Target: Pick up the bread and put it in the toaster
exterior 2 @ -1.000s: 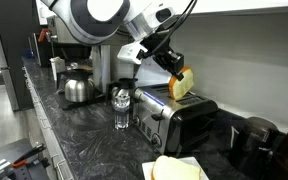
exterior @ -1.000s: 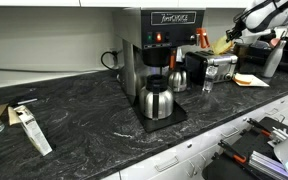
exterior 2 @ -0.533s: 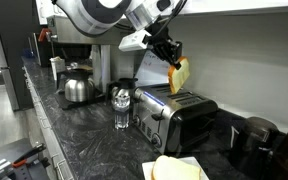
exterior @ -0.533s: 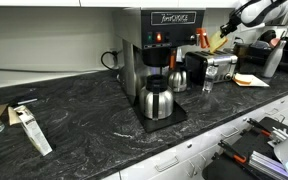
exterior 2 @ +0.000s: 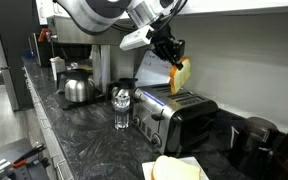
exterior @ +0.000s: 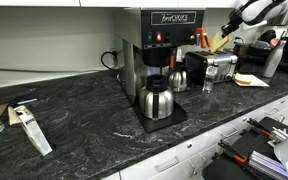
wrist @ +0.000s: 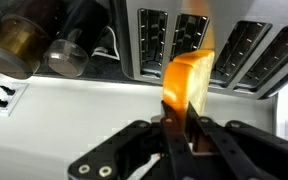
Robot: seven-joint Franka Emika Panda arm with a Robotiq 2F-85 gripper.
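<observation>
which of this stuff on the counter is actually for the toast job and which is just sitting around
For the job:
bread, gripped in the gripper
toaster, just below the bread

Just lying about:
coffee machine
steel carafe
glass jar
pale tan sheet

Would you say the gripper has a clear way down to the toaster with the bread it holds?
Probably yes: the gripper, shut on the bread, hangs above the toaster, and in the wrist view the slots look empty, with nothing between them and the slice.
</observation>
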